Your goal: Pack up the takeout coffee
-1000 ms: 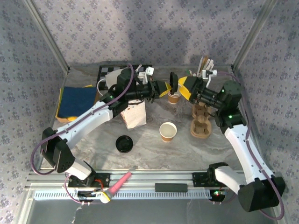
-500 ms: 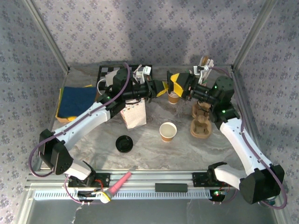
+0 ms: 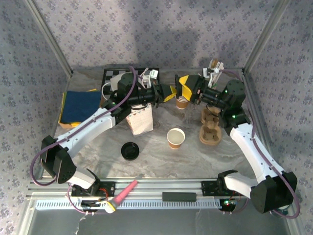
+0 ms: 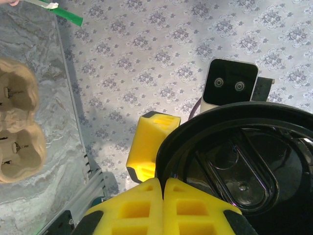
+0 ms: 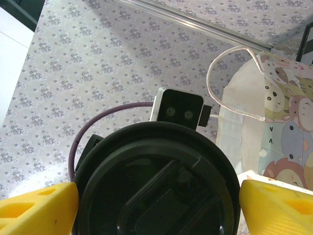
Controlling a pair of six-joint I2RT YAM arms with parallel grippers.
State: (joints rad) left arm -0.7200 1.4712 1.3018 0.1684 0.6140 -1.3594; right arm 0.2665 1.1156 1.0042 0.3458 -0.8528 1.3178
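Left gripper [image 4: 163, 190] is seen with its yellow foam pads pressed together on the rim of a flat round black plastic lid [image 4: 239, 161]. The lid is held on edge in the air above the far middle of the grey marbled worktop [image 3: 161, 159]. Right gripper [image 5: 159, 203] is set facing the same lid from the opposite side, its jaws spread wide, with one yellow pad at each side of the lid; whether those pads touch it cannot be told.

The takeout coffee [image 3: 176, 138], a small single tan-brown paper cup with a white inside and a rolled rim, is stood upright and uncovered near the middle of the worktop, apart from both grippers. A taller stack of nested brown paper cups [image 3: 182, 102] is placed beyond it, toward the far edge. A brown moulded-pulp cup carrier [image 3: 210, 128] is laid near the right edge. A pale paper bag [image 3: 140, 121] is stood left of the single cup, and a second round black lid [image 3: 130, 151] is laid flat toward the near edge. A blue folded cloth [image 3: 82, 105] is kept at the left edge.
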